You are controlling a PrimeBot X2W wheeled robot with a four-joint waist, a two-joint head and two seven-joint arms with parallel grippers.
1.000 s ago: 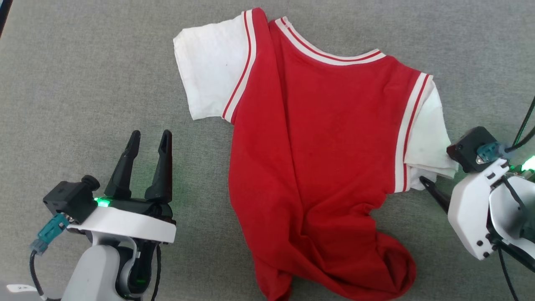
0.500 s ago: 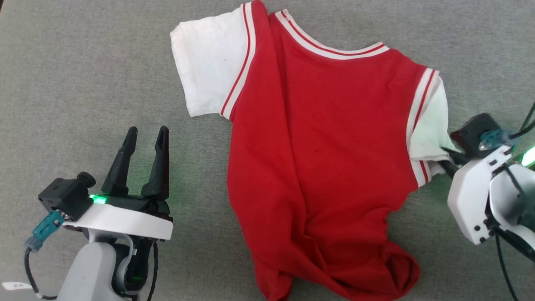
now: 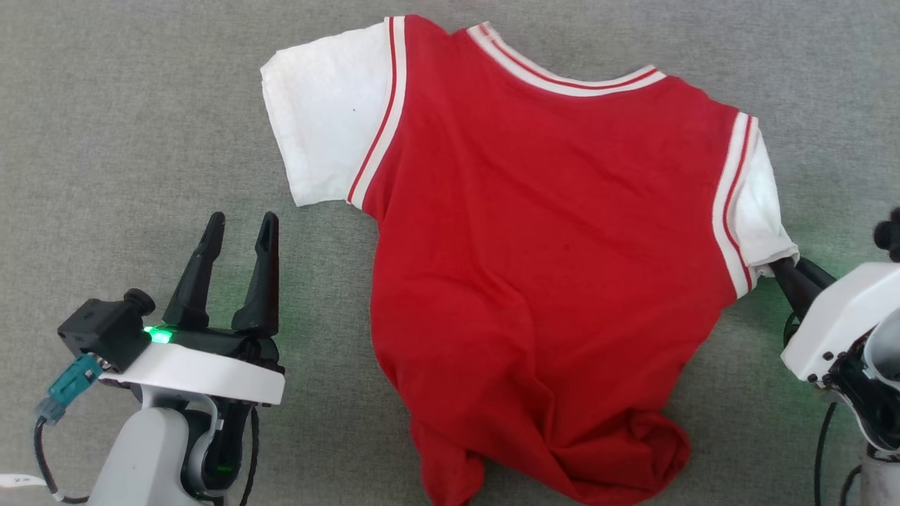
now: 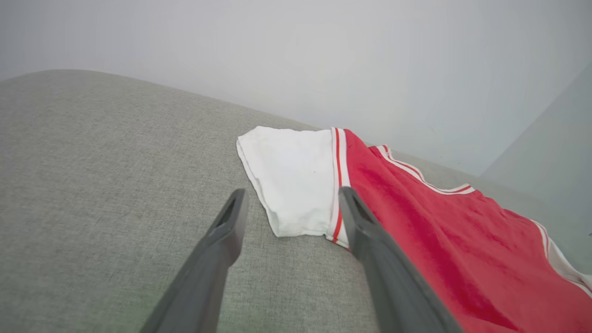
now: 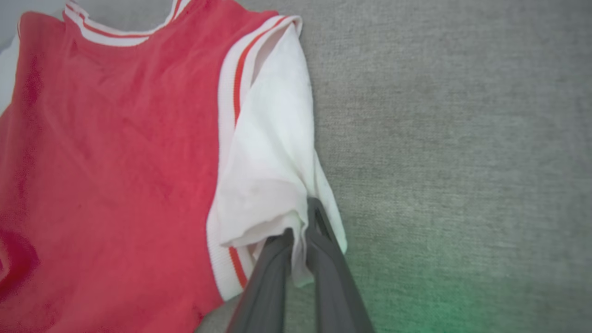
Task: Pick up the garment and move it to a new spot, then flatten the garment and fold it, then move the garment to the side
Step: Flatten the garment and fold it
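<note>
The red jersey shirt with white sleeves and striped neck trim (image 3: 534,267) lies with a plain red face up across the middle of the grey fabric-covered bench (image 3: 105,105). Its collar points to the far side and its hem is bunched in folds at the near side. Your right tool (image 3: 787,270) is closed on the lower corner of the white sleeve (image 5: 273,152) on your right, with cloth pinched between its dark fingers. Your left tool (image 3: 242,221) stands clear of the shirt, near the other sleeve (image 3: 316,119), its fingers spread wide and holding nothing.
</note>
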